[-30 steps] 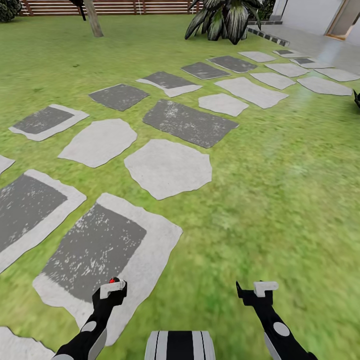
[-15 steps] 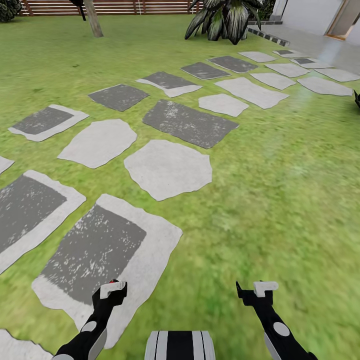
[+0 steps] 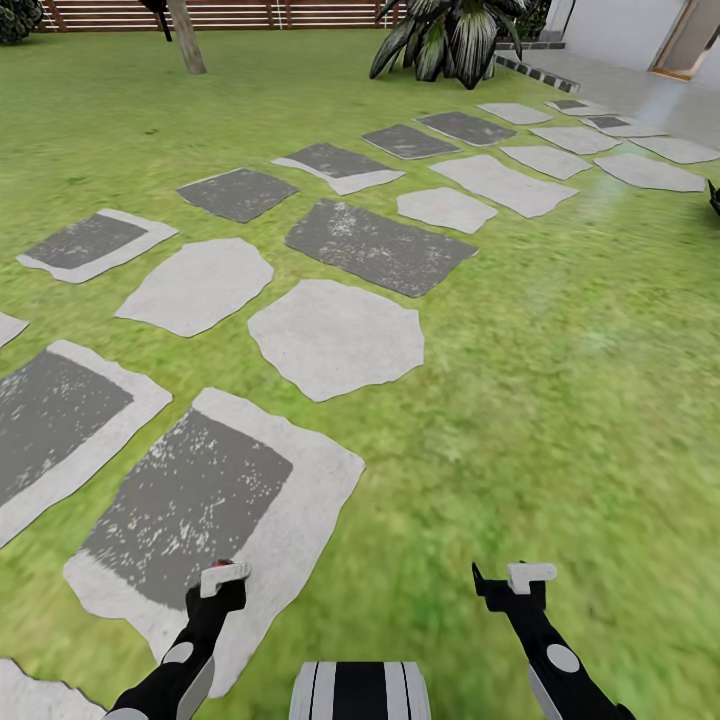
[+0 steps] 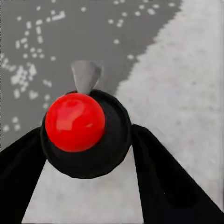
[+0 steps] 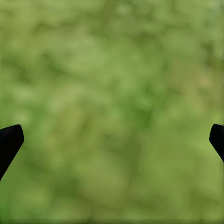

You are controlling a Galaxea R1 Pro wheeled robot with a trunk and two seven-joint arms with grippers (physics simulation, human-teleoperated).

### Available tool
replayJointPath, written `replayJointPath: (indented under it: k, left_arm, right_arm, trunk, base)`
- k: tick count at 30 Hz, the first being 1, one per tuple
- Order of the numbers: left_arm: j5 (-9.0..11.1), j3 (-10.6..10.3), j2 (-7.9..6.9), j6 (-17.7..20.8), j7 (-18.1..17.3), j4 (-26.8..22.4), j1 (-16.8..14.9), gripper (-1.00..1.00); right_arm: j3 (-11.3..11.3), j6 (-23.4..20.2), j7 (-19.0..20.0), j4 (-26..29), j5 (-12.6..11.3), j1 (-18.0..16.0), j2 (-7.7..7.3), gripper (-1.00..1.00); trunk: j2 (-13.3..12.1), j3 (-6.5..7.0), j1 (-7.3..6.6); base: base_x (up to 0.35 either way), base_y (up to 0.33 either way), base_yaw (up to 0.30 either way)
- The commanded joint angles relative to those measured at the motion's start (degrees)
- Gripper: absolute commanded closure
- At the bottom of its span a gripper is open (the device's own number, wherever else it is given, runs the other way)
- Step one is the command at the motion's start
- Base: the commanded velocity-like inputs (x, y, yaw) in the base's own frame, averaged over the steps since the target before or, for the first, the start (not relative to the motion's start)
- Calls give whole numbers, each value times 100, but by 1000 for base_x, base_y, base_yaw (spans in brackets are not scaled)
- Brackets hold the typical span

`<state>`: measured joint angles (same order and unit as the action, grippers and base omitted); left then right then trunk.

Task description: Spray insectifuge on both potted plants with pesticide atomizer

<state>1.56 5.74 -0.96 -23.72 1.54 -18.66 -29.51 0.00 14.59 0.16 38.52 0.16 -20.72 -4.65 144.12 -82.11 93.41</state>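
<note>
Two grippers hang over lawn and pavers: right spread wide, left closed around something red and black. With no atomizer seen, we risk rolling the wrong way.

No text, label, brand, number or sign can be read in any of the views.
</note>
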Motion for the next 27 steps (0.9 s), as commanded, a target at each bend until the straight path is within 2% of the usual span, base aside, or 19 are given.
replayJointPath:
  k: [1,17,27]
  left_arm:
    - [2,-3,-1,-22,13,3,-3,100]
    - [3,-19,8,-29,13,-33,-3,100]
    - [3,-21,26,-27,13,-50,-3,100]
  right_arm:
    - [0,17,2,-3,1,-2,-1,-100]
    - [0,17,2,-11,1,-2,-1,-100]
    - [0,17,2,-7,1,-2,-1,-100]
  trunk:
    - [1,-3,-1]
    - [1,-3,-1]
    - [-12,218,-27]
  base:
    - [0,0,0]
    - [0,0,0]
    - [0,0,0]
